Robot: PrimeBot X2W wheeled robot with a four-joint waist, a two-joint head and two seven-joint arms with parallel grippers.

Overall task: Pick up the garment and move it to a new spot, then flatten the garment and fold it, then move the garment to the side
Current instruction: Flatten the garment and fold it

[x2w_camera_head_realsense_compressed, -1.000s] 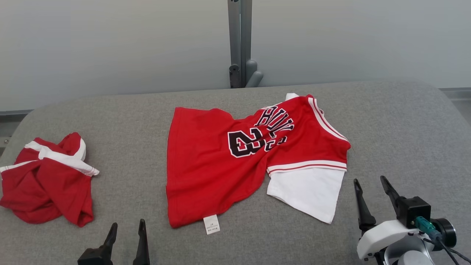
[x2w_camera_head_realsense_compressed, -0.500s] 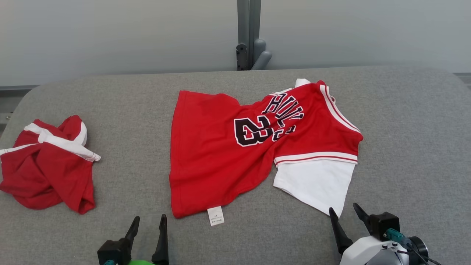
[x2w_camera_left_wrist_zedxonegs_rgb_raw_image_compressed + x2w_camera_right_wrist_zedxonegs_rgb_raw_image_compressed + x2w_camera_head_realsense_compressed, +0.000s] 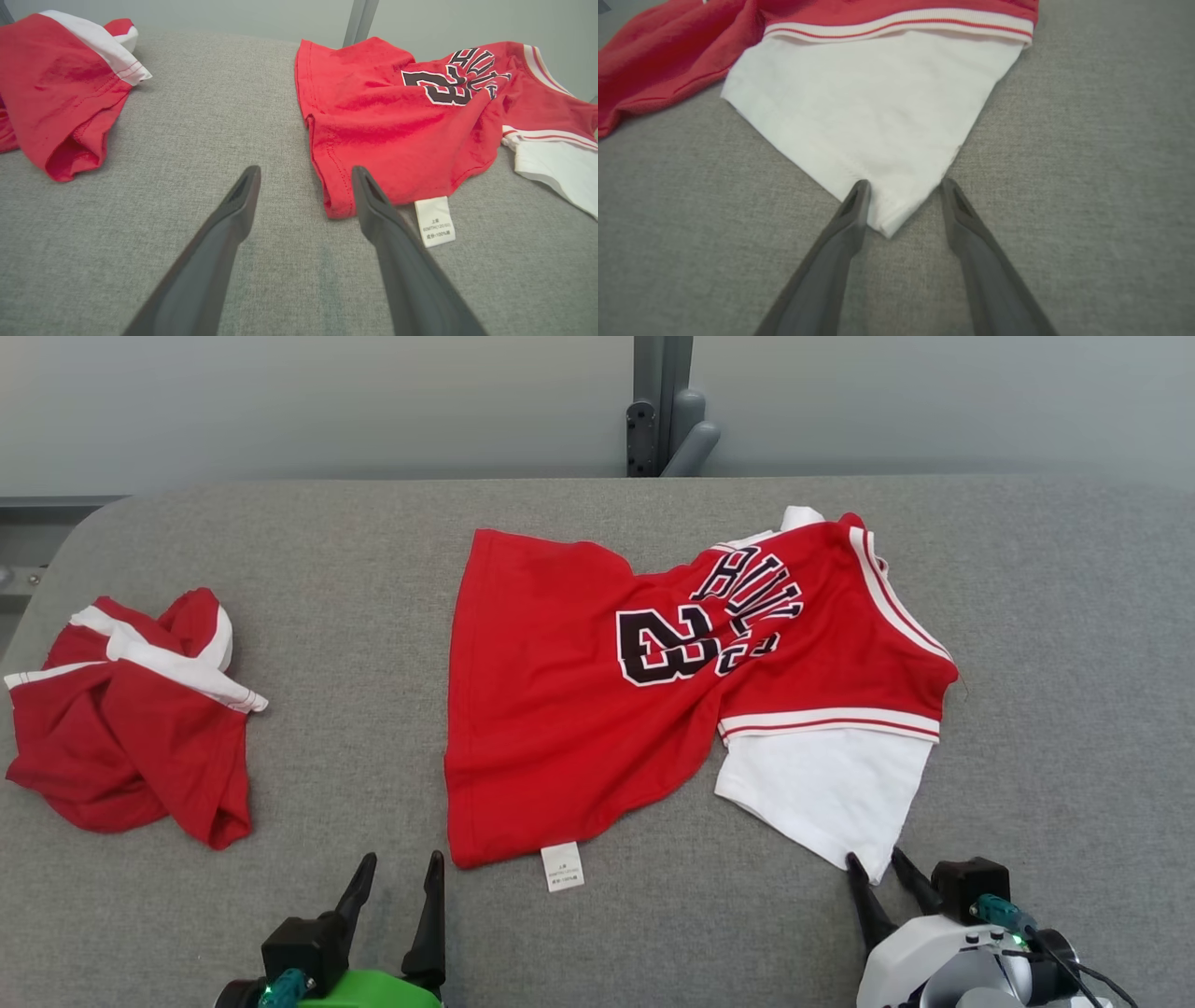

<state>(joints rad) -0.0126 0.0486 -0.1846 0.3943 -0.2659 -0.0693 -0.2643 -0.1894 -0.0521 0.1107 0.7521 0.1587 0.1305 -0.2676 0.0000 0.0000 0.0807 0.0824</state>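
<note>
left pincer (image 3: 304,171): wide, just beside red hem of jersey (image 3: 560,728) | right pincer (image 3: 904,183): parted, astride white sleeve (image 3: 868,102) corner, unclamped

jersey (image 3: 560,737): was soft matt red cloth
table cover (image 3: 1074,616): looked coarse grey weave
label (image 3: 563,866): was smooth white fabric
fingers (image 3: 224,233): were dark matt plastic

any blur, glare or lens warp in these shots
Head view: soft even light, sharp, no glare on the jersey. Left wrist view: wide-angle bowing of the grey surface; the left tool blurs near the lens. Right wrist view: softer focus on the white sleeve, faint shadow beside the right tool.
</note>
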